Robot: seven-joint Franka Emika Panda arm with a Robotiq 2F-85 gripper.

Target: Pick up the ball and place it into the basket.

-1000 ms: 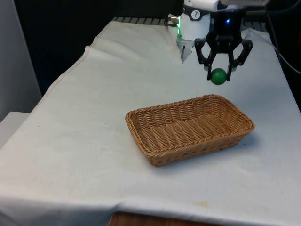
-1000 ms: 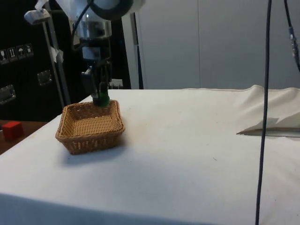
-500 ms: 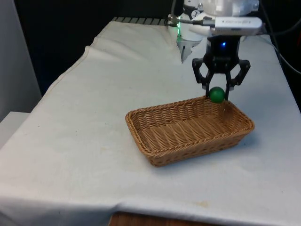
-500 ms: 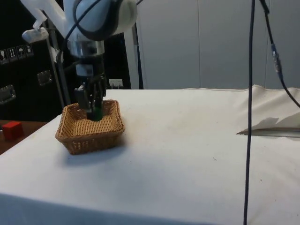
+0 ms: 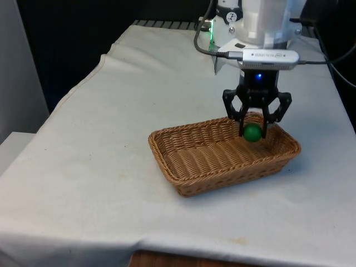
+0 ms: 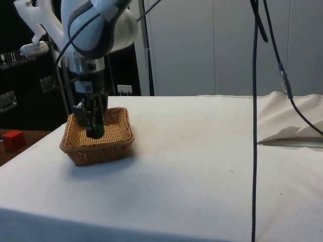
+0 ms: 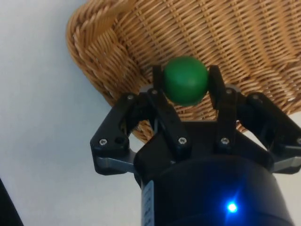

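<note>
**The room around the table**

We see the white cloth [image 5: 111,139] lying rumpled over the table, with a wooden edge [image 5: 167,260] peeking out at the near side. Black curtains [image 5: 72,33] hang behind. From the side, we get dark cabinets [image 6: 25,75], pale wall panels [image 6: 212,45], a small red box [image 6: 12,139] and hanging black cables [image 6: 254,126].

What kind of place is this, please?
Probably a robot test lab: a table under a white cloth, loose cables hanging, and the end effector holding a green ball over a basket.
</note>
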